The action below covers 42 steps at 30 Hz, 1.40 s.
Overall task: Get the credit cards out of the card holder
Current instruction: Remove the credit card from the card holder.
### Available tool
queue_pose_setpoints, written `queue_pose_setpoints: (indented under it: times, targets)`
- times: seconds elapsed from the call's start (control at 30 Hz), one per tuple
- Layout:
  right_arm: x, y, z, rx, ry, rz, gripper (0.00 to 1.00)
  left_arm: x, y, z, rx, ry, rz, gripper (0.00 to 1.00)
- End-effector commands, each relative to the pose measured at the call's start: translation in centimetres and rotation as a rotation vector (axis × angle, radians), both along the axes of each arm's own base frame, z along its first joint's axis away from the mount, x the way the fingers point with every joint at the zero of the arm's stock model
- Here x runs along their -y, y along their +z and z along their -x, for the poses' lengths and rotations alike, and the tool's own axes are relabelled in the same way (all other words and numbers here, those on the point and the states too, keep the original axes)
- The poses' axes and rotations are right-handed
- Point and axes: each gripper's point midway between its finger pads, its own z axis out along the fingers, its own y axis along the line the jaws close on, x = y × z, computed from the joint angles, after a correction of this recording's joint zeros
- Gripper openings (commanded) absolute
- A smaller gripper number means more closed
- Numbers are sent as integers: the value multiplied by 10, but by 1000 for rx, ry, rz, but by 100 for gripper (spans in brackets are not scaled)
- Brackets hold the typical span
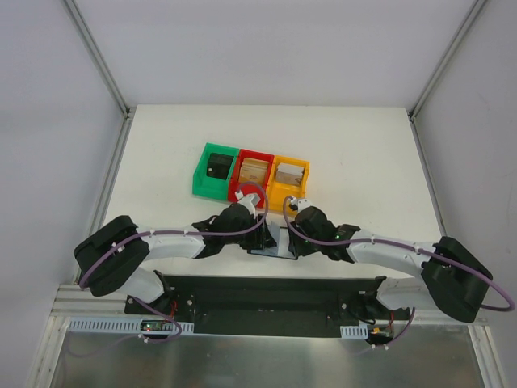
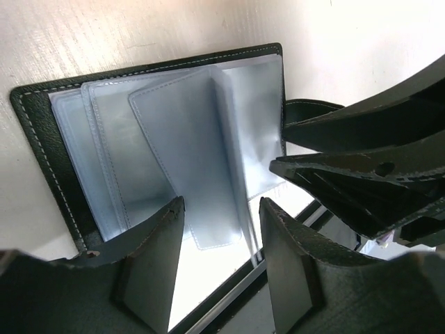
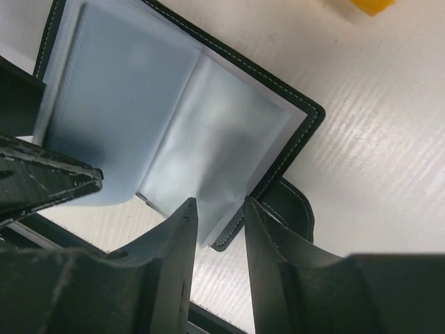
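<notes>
Overhead view: the card holder (image 1: 275, 242) lies open on the white surface (image 1: 161, 162) at lower centre, between the left hand (image 1: 263, 239) and right hand (image 1: 291, 241). Above it stand a green bin (image 1: 203, 183), a red bin (image 1: 240, 187) and a yellow bin (image 1: 279, 196). Left wrist view: clear plastic sleeves fan across the card holder (image 2: 42, 139); the left hand (image 2: 222, 209) is half open, its fingers either side of the sleeves' lower edge, gripping nothing. Right wrist view: the right hand (image 3: 221, 209) is narrowly parted over a sleeve corner at lower centre, holding nothing.

Arms angled inward, left gripper (image 2: 221, 209) and right gripper (image 3: 220, 207) close together, jaws of both apart.
</notes>
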Motion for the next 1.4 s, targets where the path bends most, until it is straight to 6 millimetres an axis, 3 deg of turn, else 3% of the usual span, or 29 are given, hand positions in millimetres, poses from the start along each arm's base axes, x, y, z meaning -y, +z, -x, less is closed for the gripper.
queue_pose_setpoints:
  times: [0.0, 0.2, 0.57, 1.07, 1.37]
  targets:
    - [9, 16, -6, 41, -38, 14, 38, 6, 9, -2, 30, -10, 27, 46]
    - [11, 18, -7, 47, -39, 25, 41, -1, 9, -3, 43, 11, 10, 43]
    - [10, 12, -8, 37, -37, 36, 45, -13, 26, -6, 116, 43, 28, 46]
    - [8, 17, -9, 31, -59, 10, 49, 15, 51, -1, 135, -65, 147, 46]
    - [22, 3, -11, -9, -123, 22, 51, 47, 66, 4, 134, -187, 191, 39]
